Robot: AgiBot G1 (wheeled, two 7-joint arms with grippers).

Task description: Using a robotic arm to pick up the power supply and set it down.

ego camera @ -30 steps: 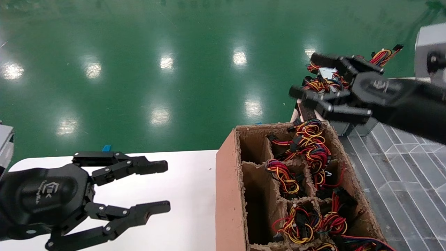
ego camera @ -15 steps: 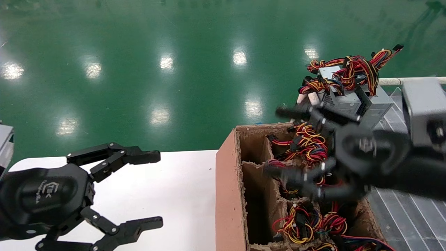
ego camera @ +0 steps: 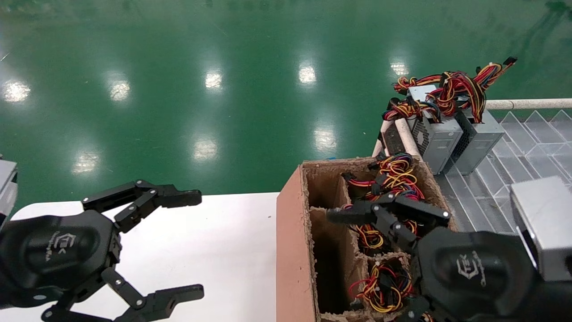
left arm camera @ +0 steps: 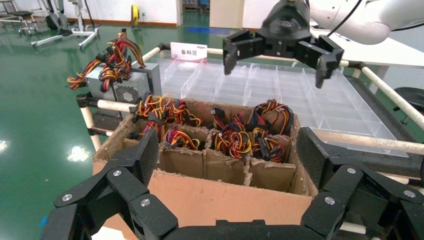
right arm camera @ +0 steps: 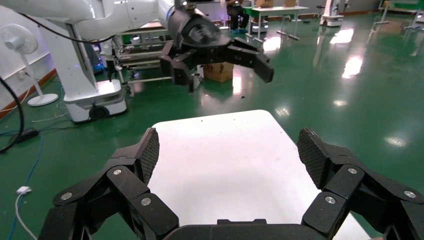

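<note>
Two silver-grey power supplies (ego camera: 440, 138) with red-yellow-black wire bundles stand side by side on the rack at the far right; the left wrist view also shows one such power supply (left arm camera: 132, 85). More wire bundles (ego camera: 397, 179) fill the compartments of a cardboard box (ego camera: 292, 250). My right gripper (ego camera: 366, 264) hangs open over the box's near compartments, holding nothing. My left gripper (ego camera: 196, 245) is open wide above the white table (ego camera: 241, 250), beside the box's left wall. In the left wrist view the left gripper (left arm camera: 230, 150) faces the box (left arm camera: 210, 200), with the right gripper (left arm camera: 282, 45) above.
A clear partitioned tray (ego camera: 527, 134) covers the rack right of the box, edged by a white rail (ego camera: 527, 104). Green floor lies beyond. In the right wrist view the right gripper (right arm camera: 230, 150) looks across the white table (right arm camera: 225, 150) toward the left gripper (right arm camera: 215, 55).
My right gripper moved from beside the power supplies on the rack back over the cardboard box, still empty. My left gripper spread its fingers wider.
</note>
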